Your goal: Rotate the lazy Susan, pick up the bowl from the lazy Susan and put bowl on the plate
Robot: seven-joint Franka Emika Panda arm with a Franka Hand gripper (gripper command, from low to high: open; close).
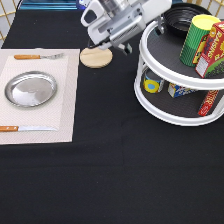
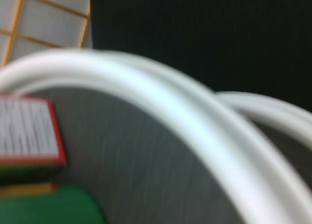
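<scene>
The robot's gripper (image 1: 161,26) hovers at the rim of the lazy Susan (image 1: 172,118), at about one o'clock in the exterior view; its fingers are open. The black bowl (image 1: 178,21) sits on the turntable's upper tier beside a green-and-yellow canister (image 1: 196,39) and a red box (image 1: 214,50). The silver plate (image 1: 31,89) lies bare on a pale placemat (image 1: 67,100) at nine o'clock, between a fork (image 1: 37,57) and a knife (image 1: 27,128).

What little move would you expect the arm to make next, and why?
Probably a short reach toward the exterior view's right, onto the bowl. It sits on the lazy Susan's top shelf, unlifted, and the end effector hovers at its edge. The plate lies bare.
</scene>
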